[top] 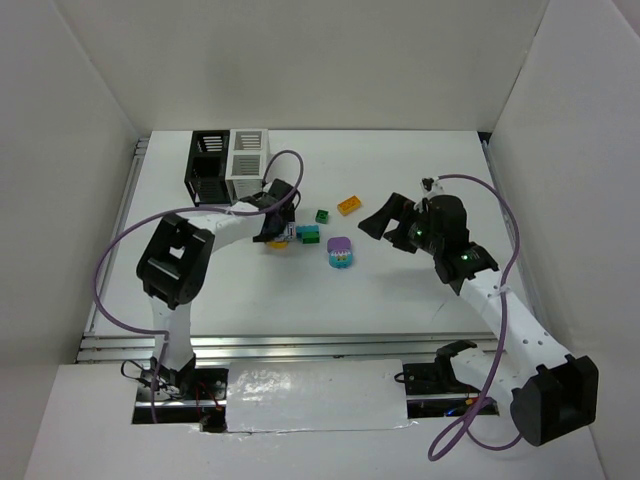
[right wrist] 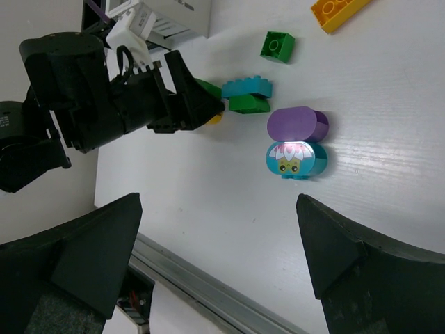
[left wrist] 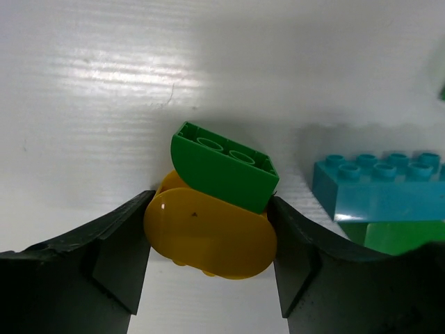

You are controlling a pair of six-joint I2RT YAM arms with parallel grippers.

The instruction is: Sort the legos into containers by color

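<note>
Low in the centre, a rounded yellow brick point(left wrist: 208, 236) sits between the left gripper's point(left wrist: 212, 226) black fingers point(left wrist: 104, 257), both touching its sides. A green brick point(left wrist: 222, 170) rests tilted on its upper edge. At the right edge, a teal brick point(left wrist: 379, 191) overlaps another green piece point(left wrist: 400, 236)

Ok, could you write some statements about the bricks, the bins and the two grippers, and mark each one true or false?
1. The left gripper straddles a yellow brick. True.
2. A green brick rests on the yellow brick. True.
3. The right gripper holds the purple brick. False: it is open and empty, and the purple brick lies on the table.
4. The black bin and the white bin stand side by side. True.
5. The orange brick is in the white bin. False: it lies on the table, apart from the bins.
</note>
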